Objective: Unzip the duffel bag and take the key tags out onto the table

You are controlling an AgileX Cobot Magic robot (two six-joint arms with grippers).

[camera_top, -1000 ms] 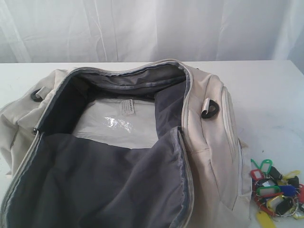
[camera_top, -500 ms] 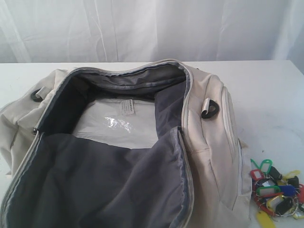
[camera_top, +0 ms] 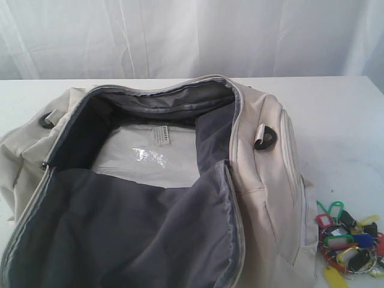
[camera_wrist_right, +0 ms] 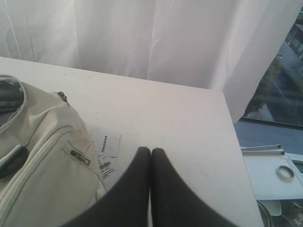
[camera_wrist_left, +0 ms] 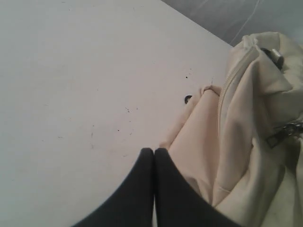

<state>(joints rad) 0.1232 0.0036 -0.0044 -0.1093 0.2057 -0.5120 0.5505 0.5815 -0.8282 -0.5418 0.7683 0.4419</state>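
Observation:
The cream-white duffel bag (camera_top: 264, 180) lies on the white table (camera_top: 342, 114) with its main zipper undone and its flap folded forward, baring the dark grey lining (camera_top: 132, 228). The key tags (camera_top: 351, 243), a bunch in red, blue, green, yellow and black, rest on the table at the bag's right front corner. Neither gripper shows in the exterior view. My left gripper (camera_wrist_left: 154, 150) is shut and empty above bare table beside the bag's end (camera_wrist_left: 255, 118). Shut and empty too, my right gripper (camera_wrist_right: 150, 150) hangs over the table beside the bag's side pocket (camera_wrist_right: 42, 161).
A clear plastic-wrapped white sheet (camera_top: 147, 156) lies in the bag's bottom. White paper barcode tags (camera_wrist_right: 106, 144) sit on the table by the bag. White curtains (camera_top: 192, 36) hang behind the table. Its right edge (camera_wrist_right: 236, 137) drops off toward a window ledge.

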